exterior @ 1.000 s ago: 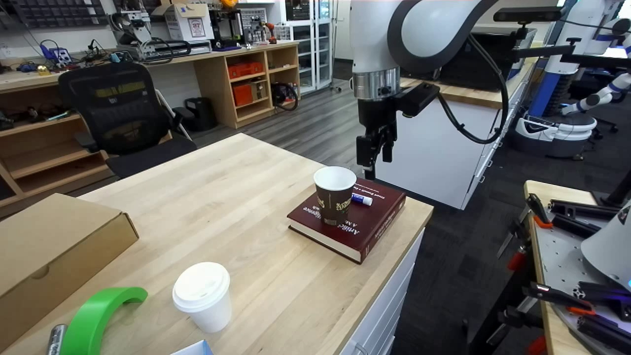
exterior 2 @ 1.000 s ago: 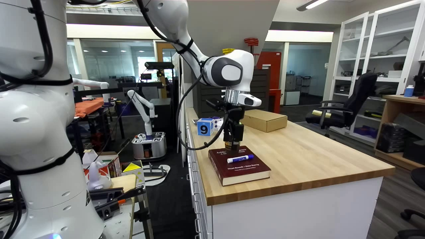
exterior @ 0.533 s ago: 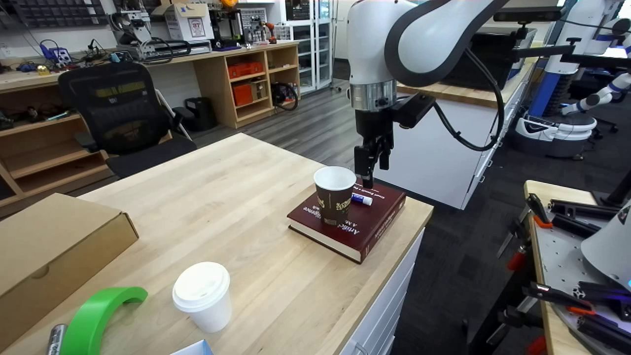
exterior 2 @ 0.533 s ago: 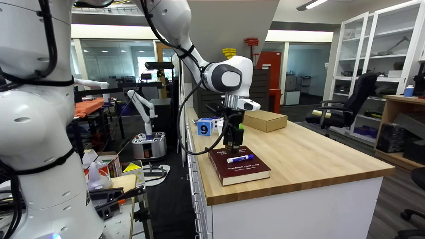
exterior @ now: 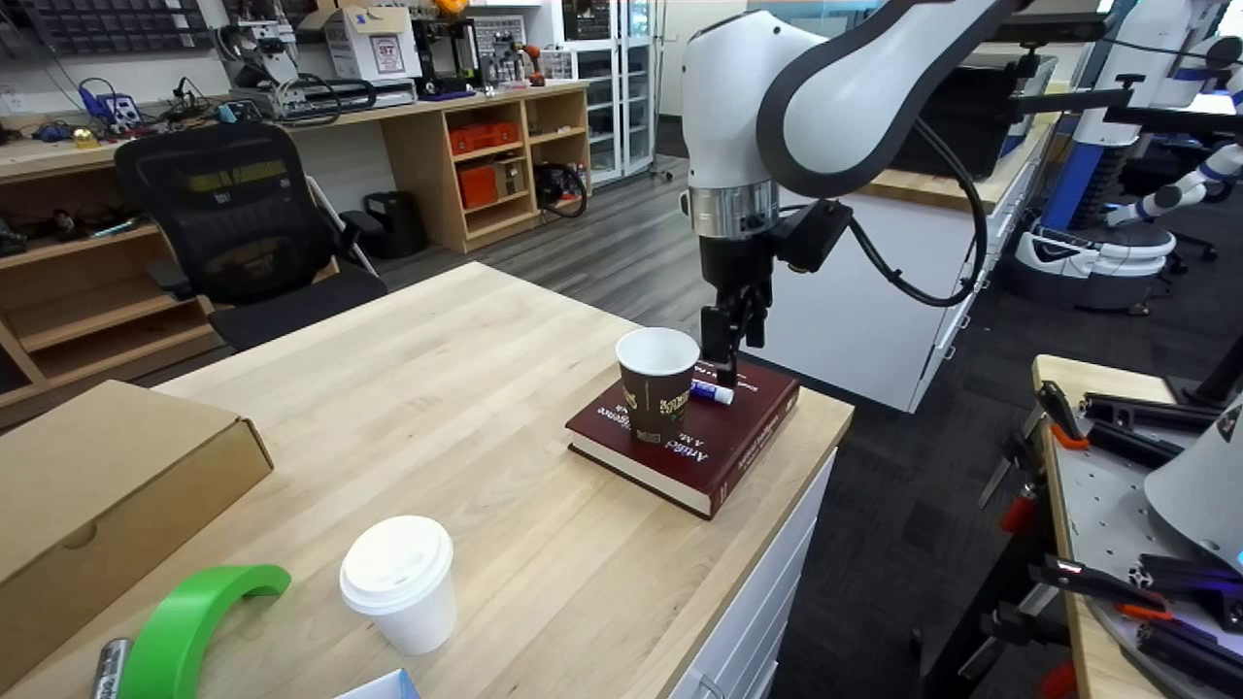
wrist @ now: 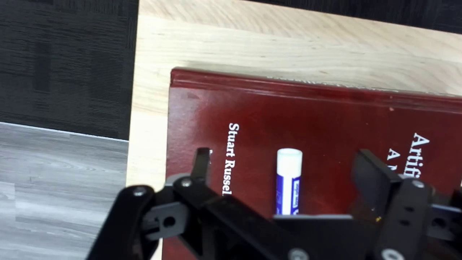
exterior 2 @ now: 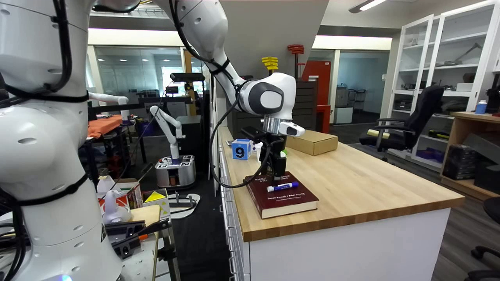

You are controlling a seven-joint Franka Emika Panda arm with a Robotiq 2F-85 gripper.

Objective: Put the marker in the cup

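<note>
Book [wrist: 325, 122]: dark red, flat on the table [exterior: 466, 388]; used, I'd guess, as a stand to raise the work a little.
Marker [exterior 2: 283, 187]: lying loose on the book's cover, crosswise, its white end toward the spine; perhaps laid that way to leave its barrel bare for picking.
Cup [exterior: 657, 388]: upright on the book, over the title, mouth up; probably stood so near the marker to keep the carry short. The marker is not in it.
Lidded cup [exterior: 400, 573]: well apart from the book; with its top covered, I take it for a bystander.
Gripper [wrist: 283, 164]: just above the book, spread wide, holding nothing; the marker shows in the gap.
Fingers [wrist: 373, 173]: one to each side of the marker, placed to pinch across its barrel, which I judge surer than end to end. Whether the finger on the book's title side touches the cup, I can't tell from here; a knock there is my worry.
Arm [exterior: 825, 116]: stretched out over the book, its end hanging straight down at the cover. The step looks like the approach to a grasp; next, I'd expect it needs a slight drop toward the book, then a squeeze.
</note>
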